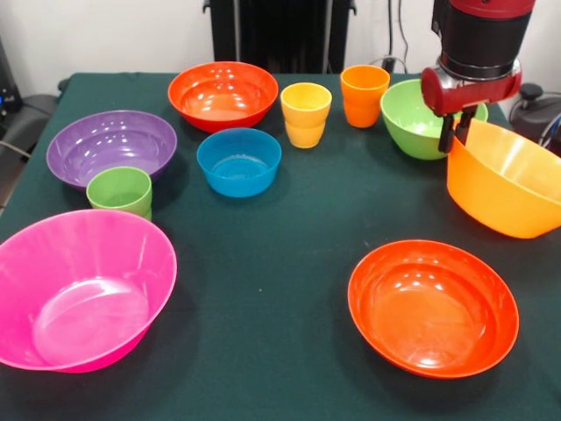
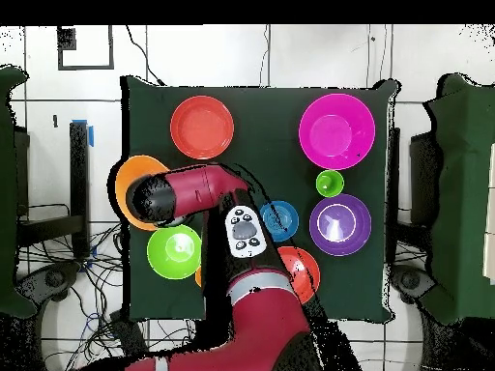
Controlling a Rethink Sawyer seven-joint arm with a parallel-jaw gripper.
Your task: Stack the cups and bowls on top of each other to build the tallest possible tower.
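Fingers [image 1: 447,138] pinched on the near rim of the large light orange bowl [image 1: 508,180], one dark tip inside, one outside, and the bowl hangs tilted at the table's [image 1: 289,263] edge. The gripper [image 1: 456,132] sits just in front of the lime green bowl [image 1: 412,118]. The orange cup [image 1: 364,95] and yellow cup [image 1: 306,114] stand beside it, nothing stacked.

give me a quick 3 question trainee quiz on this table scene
1. True or false: the gripper straddles the rim of the light orange bowl.
2. Which cup sits nearest the purple bowl? A green B yellow C orange
3. Fill in: the bowl between the purple bowl and the yellow cup is ____.

Key: 1 true. 2 A, the green cup. 3 blue, the blue bowl.
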